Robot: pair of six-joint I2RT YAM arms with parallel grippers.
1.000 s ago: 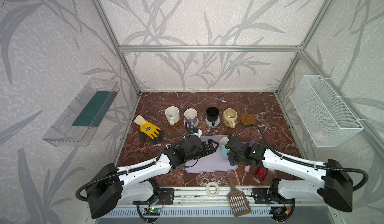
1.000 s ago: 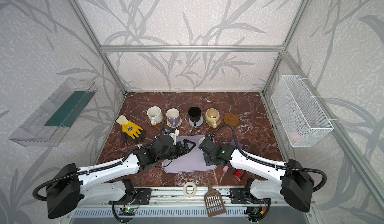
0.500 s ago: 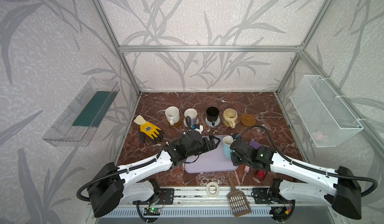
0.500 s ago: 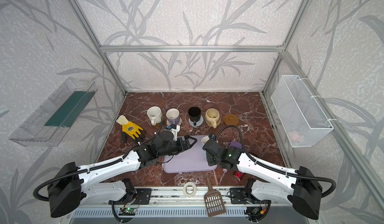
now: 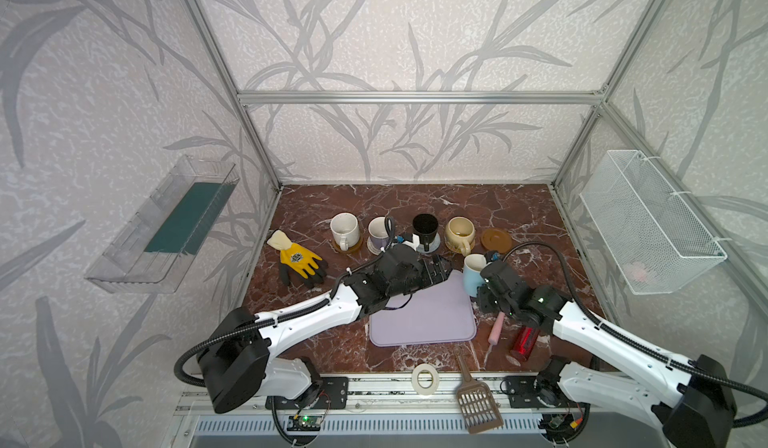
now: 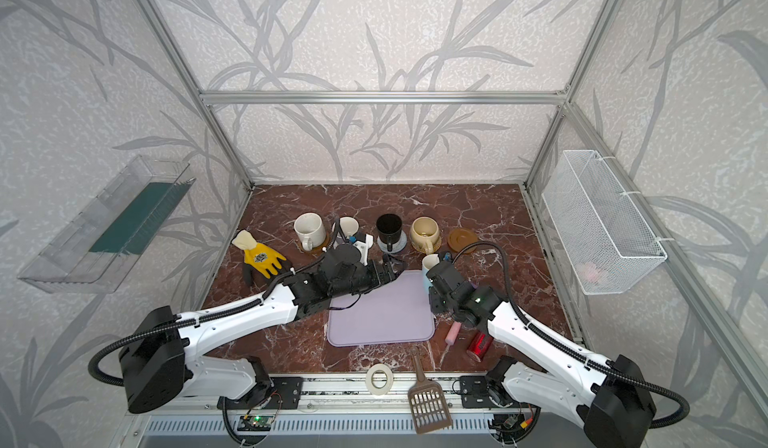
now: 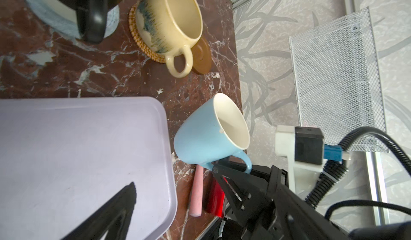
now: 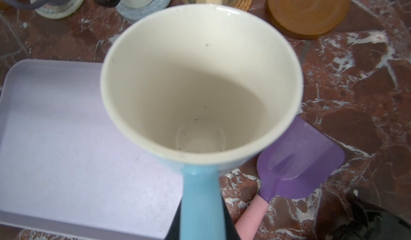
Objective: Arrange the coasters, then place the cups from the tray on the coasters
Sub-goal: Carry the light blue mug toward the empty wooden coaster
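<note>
My right gripper (image 5: pixel 482 289) is shut on the handle of the light blue cup (image 5: pixel 473 273), which hangs tilted just past the far right corner of the empty lavender tray (image 5: pixel 424 321). In the right wrist view its fingers (image 8: pixel 229 225) flank the handle of the blue cup (image 8: pixel 200 83). My left gripper (image 5: pixel 441 273) is open over the tray's far edge, holding nothing. Behind stand the white cup (image 5: pixel 344 227), lavender cup (image 5: pixel 379 232), black cup (image 5: pixel 424 227) and cream cup (image 5: pixel 460 234), each on a coaster. A brown wooden coaster (image 5: pixel 496 240) lies bare to their right.
A yellow glove (image 5: pixel 299 261) lies at the left. A pink-handled purple spatula (image 5: pixel 496 327) and a red can (image 5: pixel 525 340) lie right of the tray. A white tape ring (image 5: pixel 424 378) and a brown scoop (image 5: pixel 476 400) sit at the front edge. A wire basket (image 5: pixel 648 221) hangs on the right wall.
My right gripper has carried the blue cup off the tray, toward the back and right. My left gripper has shifted slightly toward the back and stays open.
</note>
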